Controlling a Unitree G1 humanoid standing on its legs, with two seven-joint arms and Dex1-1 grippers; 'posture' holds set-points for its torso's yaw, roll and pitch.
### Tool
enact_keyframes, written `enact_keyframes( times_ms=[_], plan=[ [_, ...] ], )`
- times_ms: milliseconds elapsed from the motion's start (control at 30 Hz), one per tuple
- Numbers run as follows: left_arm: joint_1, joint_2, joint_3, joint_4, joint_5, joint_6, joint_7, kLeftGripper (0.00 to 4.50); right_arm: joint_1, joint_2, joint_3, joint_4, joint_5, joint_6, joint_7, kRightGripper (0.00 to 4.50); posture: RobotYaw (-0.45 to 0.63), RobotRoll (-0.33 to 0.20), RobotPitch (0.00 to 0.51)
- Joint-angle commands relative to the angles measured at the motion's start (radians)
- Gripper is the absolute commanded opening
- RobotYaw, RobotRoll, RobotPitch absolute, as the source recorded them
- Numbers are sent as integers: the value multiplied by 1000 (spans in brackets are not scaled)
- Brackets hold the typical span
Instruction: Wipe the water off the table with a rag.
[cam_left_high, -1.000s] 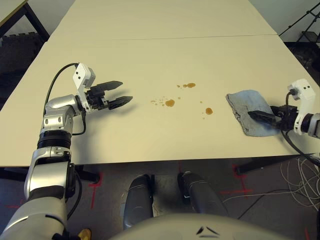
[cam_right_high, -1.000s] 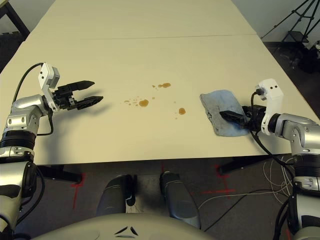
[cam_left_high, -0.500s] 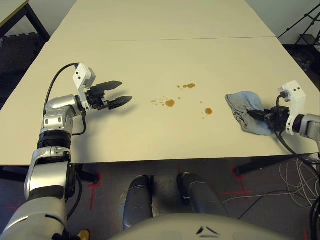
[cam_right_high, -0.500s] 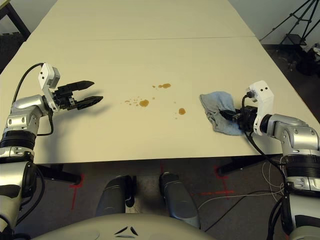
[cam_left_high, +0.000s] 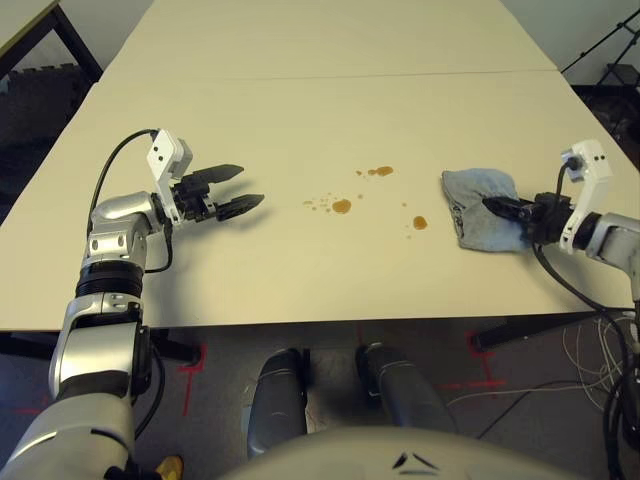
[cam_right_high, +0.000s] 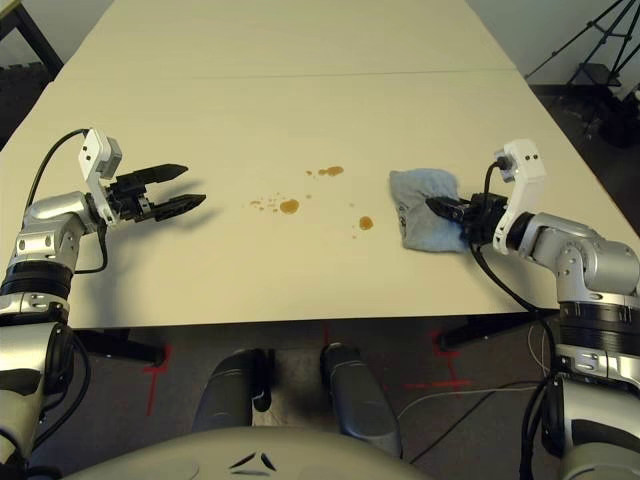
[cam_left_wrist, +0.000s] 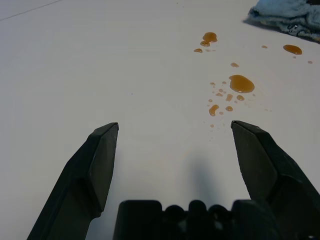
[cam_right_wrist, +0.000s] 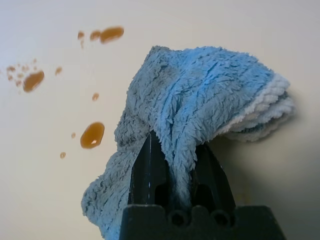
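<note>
The right wrist view reveals the right hand (cam_right_wrist: 181, 145) pinching bunched rag (cam_right_wrist: 200, 90) between its fingers.

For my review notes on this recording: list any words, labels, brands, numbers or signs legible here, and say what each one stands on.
No readable text, number, brand or sign shows.
The white camera housings on the left arm and right arm bear only small dark dots, no lettering that I can make out.
The red marks on the floor are plain lines, not characters.

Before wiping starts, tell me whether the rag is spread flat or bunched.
Bunched: the rag rises in folds, pinched between the right gripper's fingers.
</note>
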Motion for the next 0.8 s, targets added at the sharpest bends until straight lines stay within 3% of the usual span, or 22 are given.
enact_keyframes(
  times_ms=[33,800],
  plan=[
    [-10,-6,-9,23,16,-12,-5,4500,40,24,53,-30,-28,-3,-29,201,-235,0,154],
    [-19,-3,-8,33,22,-24,-6,4500,-28,299,227,-83,-57,15,-115,195,-224,0,143]
  ],
)
